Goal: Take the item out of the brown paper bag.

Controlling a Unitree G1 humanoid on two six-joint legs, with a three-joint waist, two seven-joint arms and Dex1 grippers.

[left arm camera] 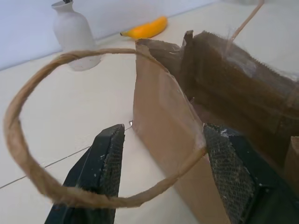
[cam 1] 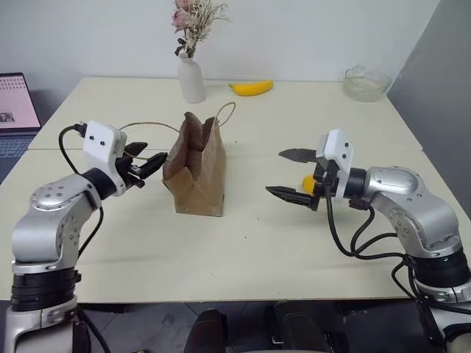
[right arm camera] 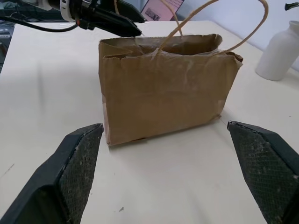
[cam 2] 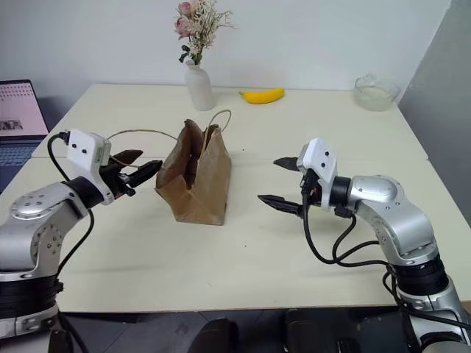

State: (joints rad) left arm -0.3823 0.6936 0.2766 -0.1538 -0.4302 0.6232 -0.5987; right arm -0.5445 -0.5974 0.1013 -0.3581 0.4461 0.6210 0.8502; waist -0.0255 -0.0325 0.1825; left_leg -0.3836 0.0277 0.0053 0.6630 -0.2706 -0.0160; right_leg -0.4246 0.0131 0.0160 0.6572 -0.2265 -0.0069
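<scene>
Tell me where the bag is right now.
The bag stands upright on the table left of centre, between the two claws: the left claw is beside its open top, the vase behind it.

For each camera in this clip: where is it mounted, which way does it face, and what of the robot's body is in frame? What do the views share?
Left eye view: on the head, looking forward and down at the table; both arms show.
Right eye view: same scene, beside it.
Left wrist view: along the open left gripper, facing a handle loop and the brown paper bag.
Right wrist view: along the open right gripper, facing the bag's broad side; the left gripper shows beyond.
Shared: the bag, white vase.
</scene>
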